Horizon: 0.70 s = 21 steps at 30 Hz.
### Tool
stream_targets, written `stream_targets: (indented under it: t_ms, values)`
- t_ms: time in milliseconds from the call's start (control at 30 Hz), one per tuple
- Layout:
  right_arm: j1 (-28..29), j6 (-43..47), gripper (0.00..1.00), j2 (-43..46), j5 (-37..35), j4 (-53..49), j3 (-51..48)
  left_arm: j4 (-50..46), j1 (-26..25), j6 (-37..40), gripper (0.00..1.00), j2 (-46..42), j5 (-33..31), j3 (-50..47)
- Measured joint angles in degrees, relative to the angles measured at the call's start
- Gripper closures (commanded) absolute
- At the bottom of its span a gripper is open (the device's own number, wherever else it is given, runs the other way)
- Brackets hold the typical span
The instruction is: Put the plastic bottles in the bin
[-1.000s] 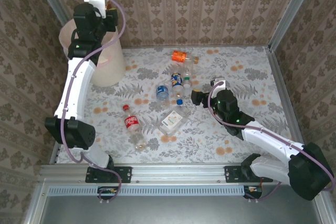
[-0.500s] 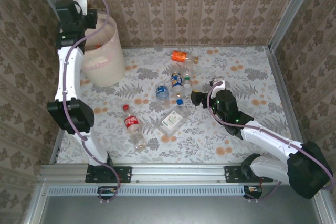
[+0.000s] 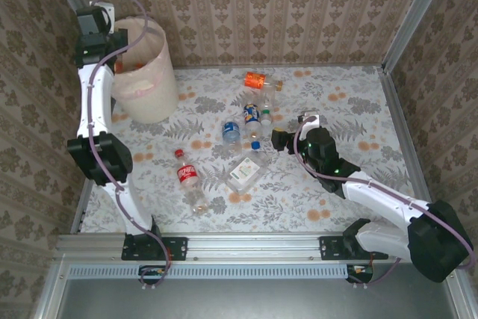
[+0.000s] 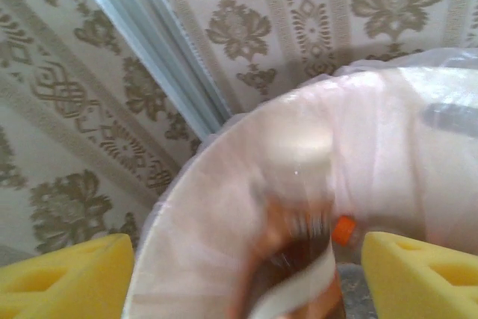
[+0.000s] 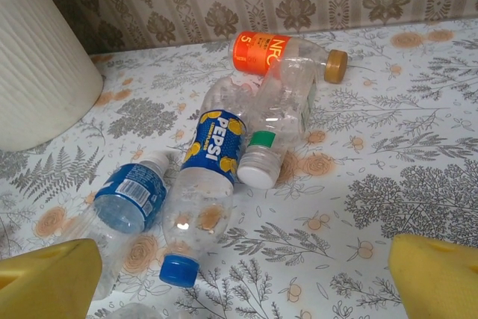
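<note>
The cream bin (image 3: pixel 146 72) with its pale bag stands at the far left corner. My left gripper (image 3: pixel 92 22) hangs over its left rim. In the left wrist view, my left gripper (image 4: pixel 246 282) is open, and a blurred brownish bottle (image 4: pixel 299 267) with a whitish cap lies loose below, inside the bin's bag (image 4: pixel 224 207). Several plastic bottles lie mid-table: an orange-label one (image 3: pixel 258 78), a Pepsi one (image 5: pixel 213 177), a blue-label one (image 5: pixel 128 198) and a white-capped clear one (image 5: pixel 282 128). My right gripper (image 5: pixel 243 282) is open just short of them.
A red-label bottle (image 3: pixel 188 177) and a flattened clear one (image 3: pixel 246 172) lie nearer the front. Patterned walls close the back and both sides. The bin's ribbed side (image 5: pixel 37 57) shows left in the right wrist view.
The left arm swung left from above the bin's middle to its left rim. Its jaws opened and the bottle it held upright dropped into the bin. The right arm stayed still.
</note>
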State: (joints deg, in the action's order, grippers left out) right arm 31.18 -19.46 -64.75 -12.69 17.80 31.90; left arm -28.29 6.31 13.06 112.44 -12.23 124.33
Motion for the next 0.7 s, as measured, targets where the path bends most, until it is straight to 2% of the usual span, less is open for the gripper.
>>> stream_targets:
  t_ms: [333, 433, 700]
  values:
    - [0.0, 0.0, 0.0, 0.0, 0.0, 0.0, 0.0, -3.1, -0.2, -6.8, 0.07, 0.1, -4.4, 2.0]
    - [0.0, 0.0, 0.0, 0.0, 0.0, 0.0, 0.0, -4.1, -0.3, -9.6, 0.0, 0.0, -4.3, 1.9]
    - [0.0, 0.0, 0.0, 0.6, 0.0, 0.0, -0.9, -4.2, -3.3, -16.7, 0.0, -4.8, -6.7, -4.8]
